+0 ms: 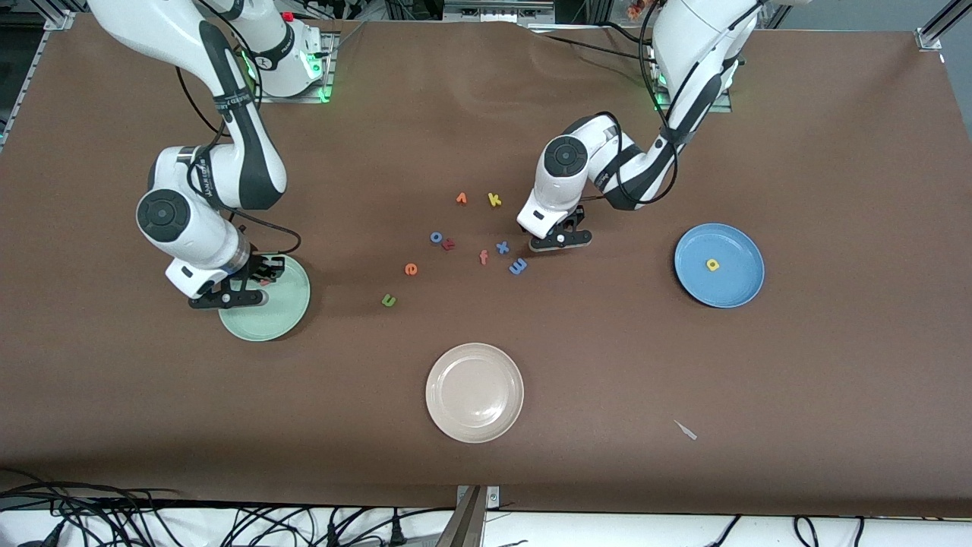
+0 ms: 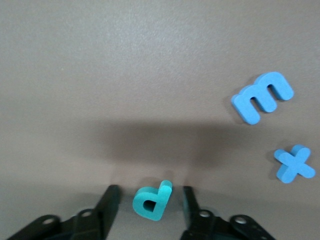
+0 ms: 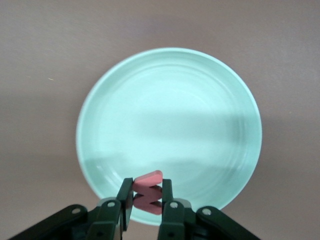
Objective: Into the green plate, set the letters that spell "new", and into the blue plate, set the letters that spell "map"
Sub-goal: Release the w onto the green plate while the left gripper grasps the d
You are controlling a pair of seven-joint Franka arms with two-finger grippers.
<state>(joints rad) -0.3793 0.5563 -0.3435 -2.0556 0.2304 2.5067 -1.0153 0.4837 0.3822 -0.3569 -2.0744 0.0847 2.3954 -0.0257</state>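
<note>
My right gripper (image 3: 147, 196) hangs over the near rim of the green plate (image 3: 170, 115), shut on the pinkish-red "w" (image 3: 148, 191). In the front view this gripper (image 1: 228, 295) covers part of the green plate (image 1: 287, 304). Low on the table, my left gripper (image 2: 149, 202) straddles the teal "p" (image 2: 152, 200), open, with a gap on each side. The blue "m" (image 2: 262, 97) lies close by. The yellow "a" (image 1: 712, 264) lies in the blue plate (image 1: 730, 290). The orange "e" (image 1: 411, 269) and green "n" (image 1: 389, 301) lie loose on the cloth.
A blue "x" (image 1: 502, 247), salmon "f" (image 1: 484, 257), yellow "k" (image 1: 494, 200), an orange letter (image 1: 462, 198), a blue "o" (image 1: 436, 237) and a dark red letter (image 1: 448, 244) are scattered mid-table. A beige plate (image 1: 474, 392) sits nearer the front camera.
</note>
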